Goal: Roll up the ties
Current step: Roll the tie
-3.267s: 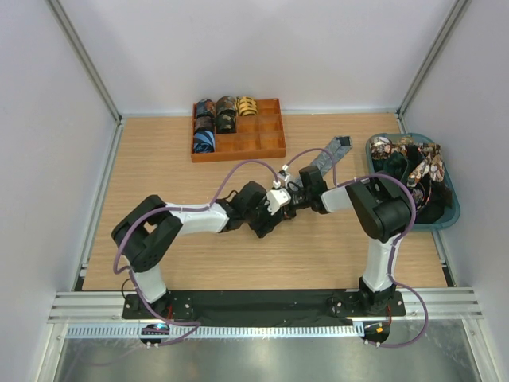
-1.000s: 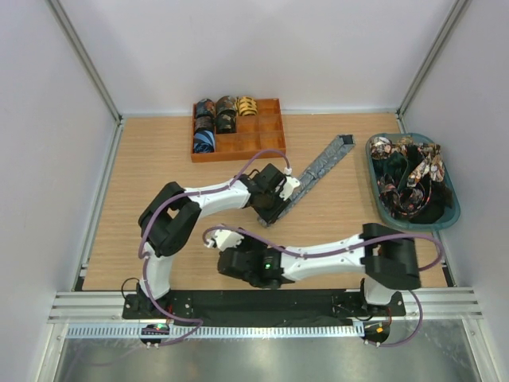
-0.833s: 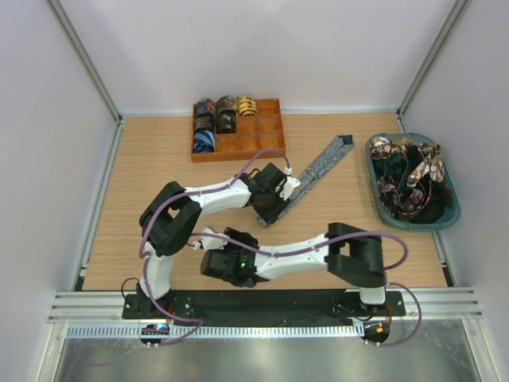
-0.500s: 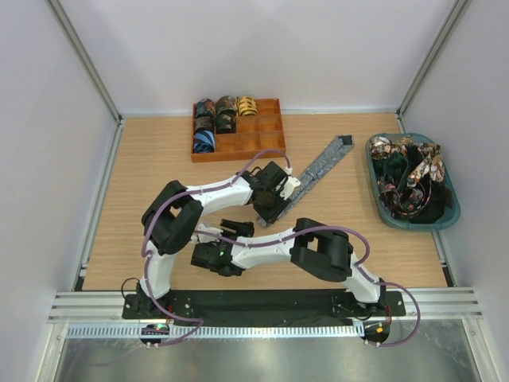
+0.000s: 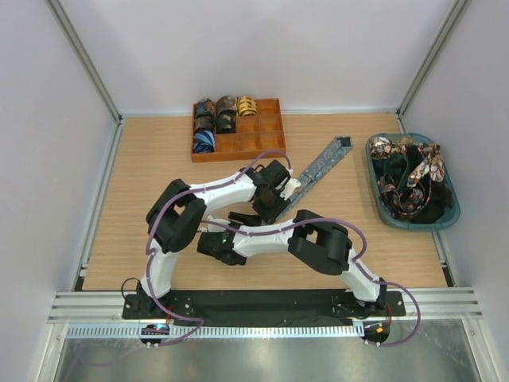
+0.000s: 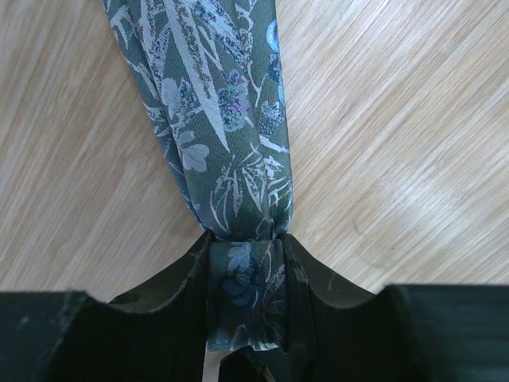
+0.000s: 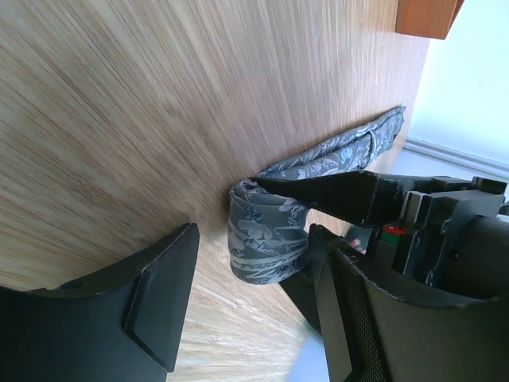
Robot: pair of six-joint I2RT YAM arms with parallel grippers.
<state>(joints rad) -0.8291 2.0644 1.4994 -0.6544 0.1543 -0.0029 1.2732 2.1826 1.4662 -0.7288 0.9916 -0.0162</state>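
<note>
A grey-blue leaf-print tie (image 5: 318, 167) lies in a diagonal strip on the wooden table. Its near end is wound into a small roll (image 7: 266, 239). My left gripper (image 5: 272, 204) is shut on that roll (image 6: 245, 282), and the loose strip (image 6: 219, 111) runs away from the jaws. My right gripper (image 5: 241, 218) is open beside the left one. In the right wrist view the roll sits between my right gripper's (image 7: 253, 232) fingers, close against the right finger (image 7: 350, 302) and well apart from the left finger (image 7: 159, 298).
An orange compartment tray (image 5: 274, 147) at the back holds several rolled ties (image 5: 216, 119). A teal basket (image 5: 453, 208) at the right holds a heap of loose ties (image 5: 406, 171). The right arm (image 5: 318, 239) lies folded across the near middle of the table.
My right gripper has turned beside the roll, and its jaws have widened. The left gripper has closed on the roll and turned.
</note>
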